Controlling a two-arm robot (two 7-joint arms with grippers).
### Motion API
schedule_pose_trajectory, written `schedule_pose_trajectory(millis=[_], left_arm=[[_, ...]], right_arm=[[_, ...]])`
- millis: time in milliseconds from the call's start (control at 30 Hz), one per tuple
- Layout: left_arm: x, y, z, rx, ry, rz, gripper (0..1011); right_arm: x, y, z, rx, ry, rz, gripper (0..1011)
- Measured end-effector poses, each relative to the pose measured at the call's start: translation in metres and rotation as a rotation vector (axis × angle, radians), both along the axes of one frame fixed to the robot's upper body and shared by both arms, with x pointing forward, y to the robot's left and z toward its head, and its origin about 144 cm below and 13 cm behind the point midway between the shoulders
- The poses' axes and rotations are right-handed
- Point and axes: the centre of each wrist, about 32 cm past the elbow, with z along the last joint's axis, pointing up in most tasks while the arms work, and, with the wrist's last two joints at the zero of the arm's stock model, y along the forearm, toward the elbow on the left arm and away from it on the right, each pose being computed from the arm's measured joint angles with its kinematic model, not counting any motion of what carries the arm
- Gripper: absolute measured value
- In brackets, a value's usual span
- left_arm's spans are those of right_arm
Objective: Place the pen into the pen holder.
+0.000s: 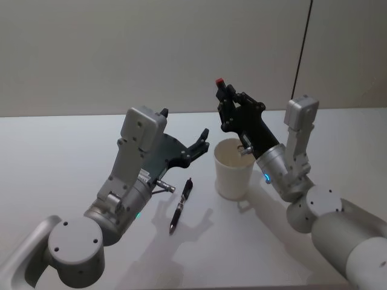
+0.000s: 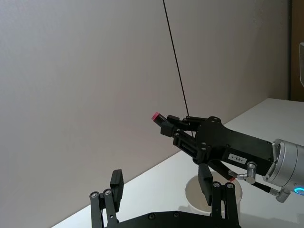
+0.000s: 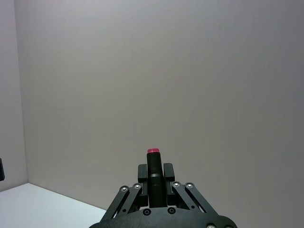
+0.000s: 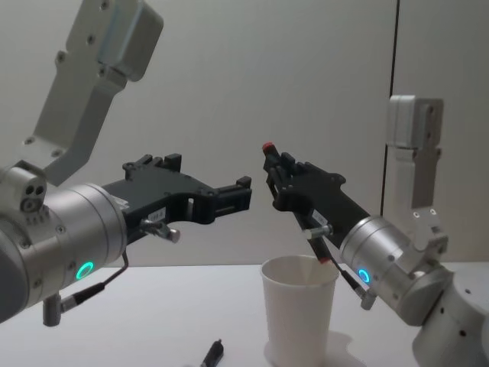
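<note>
right pincer (image 1: 228,103) clamps pen (image 1: 220,85) tilted over pen holder (image 1: 233,176); centre tip inside rim before release. left pincer (image 1: 201,140) open, holder's 9 o'clock.

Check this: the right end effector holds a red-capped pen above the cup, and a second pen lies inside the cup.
Wrong on the second pen: the head view shows it lying on the table left of the cup, not inside. The right end effector does hold a red-capped pen above the cup; the left end effector hovers open nearby.
</note>
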Motion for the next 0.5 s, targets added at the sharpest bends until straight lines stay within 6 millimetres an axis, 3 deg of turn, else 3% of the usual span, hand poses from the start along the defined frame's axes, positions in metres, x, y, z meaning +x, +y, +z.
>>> schedule_pose_trajectory(millis=[300,500], left_arm=[[0.0000,0.0000,0.0000,0.000,0.000,0.000,1003],[0.0000,0.0000,0.0000,0.000,0.000,0.000,1003]], right_arm=[[0.0006,0.0018,-0.0001,-0.012,0.009,0.000,190],[0.0005,0.0015,-0.0005,-0.016,0.014,-0.001,316]])
